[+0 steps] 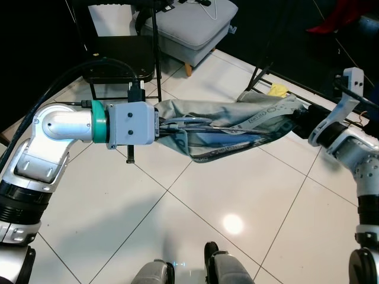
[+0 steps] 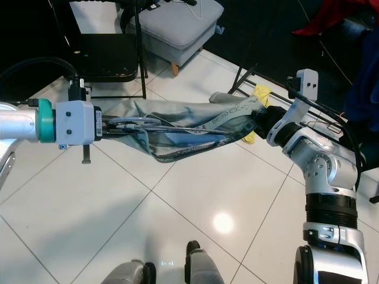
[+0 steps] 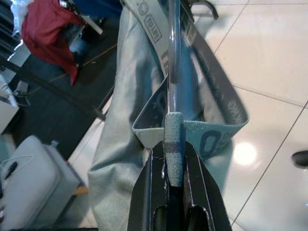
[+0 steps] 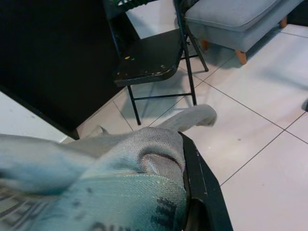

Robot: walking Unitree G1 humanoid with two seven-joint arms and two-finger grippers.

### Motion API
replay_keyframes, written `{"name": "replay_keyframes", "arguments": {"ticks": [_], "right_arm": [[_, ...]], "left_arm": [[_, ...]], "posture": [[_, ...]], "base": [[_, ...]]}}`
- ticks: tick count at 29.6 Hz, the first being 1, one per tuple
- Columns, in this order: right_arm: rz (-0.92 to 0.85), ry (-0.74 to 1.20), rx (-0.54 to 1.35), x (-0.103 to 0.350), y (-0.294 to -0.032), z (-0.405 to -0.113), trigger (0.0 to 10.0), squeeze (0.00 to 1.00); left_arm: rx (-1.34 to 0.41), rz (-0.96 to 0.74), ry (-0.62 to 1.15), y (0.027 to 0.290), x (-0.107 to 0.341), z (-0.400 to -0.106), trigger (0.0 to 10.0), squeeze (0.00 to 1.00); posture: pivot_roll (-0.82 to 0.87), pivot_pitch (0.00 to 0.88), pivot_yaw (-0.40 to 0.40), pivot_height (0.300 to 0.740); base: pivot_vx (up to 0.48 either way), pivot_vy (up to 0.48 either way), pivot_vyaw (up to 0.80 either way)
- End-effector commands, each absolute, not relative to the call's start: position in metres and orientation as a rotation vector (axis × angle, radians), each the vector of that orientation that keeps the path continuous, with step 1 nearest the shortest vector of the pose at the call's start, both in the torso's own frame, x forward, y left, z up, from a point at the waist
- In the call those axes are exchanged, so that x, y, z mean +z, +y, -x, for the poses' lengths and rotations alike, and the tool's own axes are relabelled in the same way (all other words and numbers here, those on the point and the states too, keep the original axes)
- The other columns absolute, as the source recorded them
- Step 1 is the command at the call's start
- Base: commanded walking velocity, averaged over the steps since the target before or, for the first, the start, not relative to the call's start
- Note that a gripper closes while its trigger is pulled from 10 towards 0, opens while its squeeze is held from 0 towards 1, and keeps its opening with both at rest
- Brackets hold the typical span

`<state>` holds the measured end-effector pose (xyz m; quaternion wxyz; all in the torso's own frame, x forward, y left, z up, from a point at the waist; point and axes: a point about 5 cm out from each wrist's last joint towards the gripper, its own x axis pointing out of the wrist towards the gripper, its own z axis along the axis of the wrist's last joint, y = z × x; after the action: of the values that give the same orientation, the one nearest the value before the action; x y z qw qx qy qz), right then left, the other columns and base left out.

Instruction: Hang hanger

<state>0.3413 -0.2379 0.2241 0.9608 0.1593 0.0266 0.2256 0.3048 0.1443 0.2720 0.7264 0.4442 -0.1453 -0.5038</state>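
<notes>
A grey-green garment (image 1: 237, 127) with printed lettering hangs stretched between my two arms above the white tiled floor. A metal hanger (image 3: 174, 57) runs inside it; its wire part (image 1: 183, 122) shows at the garment's left opening. My left gripper (image 3: 174, 178) is shut on the garment's grey-green waistband, with the fingers (image 3: 149, 192) on either side. My right gripper (image 2: 260, 123) is shut on the garment's other end, and bunched cloth (image 4: 154, 159) covers most of its black finger (image 4: 199, 183).
A black folding chair (image 1: 118, 65) stands behind my left arm, with a grey footstool (image 1: 189, 26) next to it. A black rack's legs (image 1: 260, 74) and a yellow item (image 1: 278, 90) lie behind the garment. Red cloth (image 1: 337, 18) hangs at the far right.
</notes>
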Motion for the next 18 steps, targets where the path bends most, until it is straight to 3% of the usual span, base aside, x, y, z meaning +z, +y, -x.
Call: {"name": "replay_keyframes", "arguments": {"ticks": [1,13,18], "right_arm": [[-0.331,0.056,0.471,0.224,-0.237,-0.34,10.0,0.0],[-0.313,0.143,0.453,0.208,-0.235,-0.336,10.0,0.0],[-0.391,0.126,0.529,0.211,-0.208,-0.336,10.0,0.0]], "left_arm": [[-1.106,-1.013,-0.291,0.147,0.267,-0.306,10.0,0.0],[-0.919,-0.939,-0.276,0.152,0.271,-0.322,10.0,0.0],[-0.833,-0.928,-0.28,0.145,0.265,-0.329,10.0,0.0]], "posture": [[0.0,0.125,0.054,0.74],[0.0,0.125,0.053,0.74],[0.0,0.124,0.057,0.74]], "base": [[0.0,0.0,0.0],[0.0,0.0,0.0],[0.0,0.0,0.0]]}}
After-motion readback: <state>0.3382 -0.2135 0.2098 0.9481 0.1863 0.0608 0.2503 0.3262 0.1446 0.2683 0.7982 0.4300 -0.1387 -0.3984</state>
